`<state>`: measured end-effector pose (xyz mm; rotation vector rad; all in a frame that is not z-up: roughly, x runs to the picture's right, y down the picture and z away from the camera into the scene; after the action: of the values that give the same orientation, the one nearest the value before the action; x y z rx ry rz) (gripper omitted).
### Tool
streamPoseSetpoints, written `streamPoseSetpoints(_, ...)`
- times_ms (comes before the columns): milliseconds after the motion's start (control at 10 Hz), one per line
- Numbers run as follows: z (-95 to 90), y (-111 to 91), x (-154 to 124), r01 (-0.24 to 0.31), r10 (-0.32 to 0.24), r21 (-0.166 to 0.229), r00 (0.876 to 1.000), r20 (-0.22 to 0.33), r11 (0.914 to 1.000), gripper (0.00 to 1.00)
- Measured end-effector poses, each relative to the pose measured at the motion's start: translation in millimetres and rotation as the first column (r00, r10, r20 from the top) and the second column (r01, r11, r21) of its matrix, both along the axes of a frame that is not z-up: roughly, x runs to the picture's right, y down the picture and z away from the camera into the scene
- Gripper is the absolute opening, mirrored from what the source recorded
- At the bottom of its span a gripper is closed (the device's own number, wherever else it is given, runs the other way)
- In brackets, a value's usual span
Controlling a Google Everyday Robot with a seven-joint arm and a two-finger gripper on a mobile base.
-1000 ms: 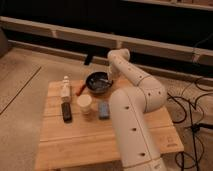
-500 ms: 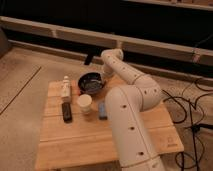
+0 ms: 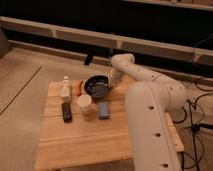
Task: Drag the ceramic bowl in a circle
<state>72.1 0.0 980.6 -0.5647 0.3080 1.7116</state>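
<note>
Compared with half a second earlier, the ceramic bowl (image 3: pixel 97 86) had shifted slightly toward the right edge of the bench (image 3: pixel 75 142), and the gripper (image 3: pixel 111 83) had moved with it. The bowl sat near the far edge, about midway along it, just behind the white cup (image 3: pixel 84 102). The gripper was at the bowl's right rim; whether it was clamped there could not be determined.

Handling, as judged: glazed ceramic is rigid, fairly heavy, slippery and liable to chip. The rim wall is the suitable hold, and the base should slide on the wood.

Orientation: the bowl stood upright, opening upward. Being round, it had no long axis and no heading.
</note>
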Motion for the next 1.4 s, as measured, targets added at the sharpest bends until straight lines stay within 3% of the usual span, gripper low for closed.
streamPoseSetpoints(400,-8.1,29,51,-0.070,0.069,-0.023,0.996,-0.050,0.9973,0.00)
streamPoseSetpoints(700,9.6,15,66,0.018,-0.020,-0.028,0.999,-0.048,0.9994,0.00)
streamPoseSetpoints(900,22.7,-15,54,0.115,-0.115,-0.011,0.993,-0.029,0.9933,0.00)
streamPoseSetpoints(1100,31.0,-40,28,0.206,-0.205,0.011,0.979,-0.004,0.9786,0.00)
streamPoseSetpoints(1400,37.9,-58,-20,0.252,-0.254,0.039,0.965,0.060,0.9668,0.00)
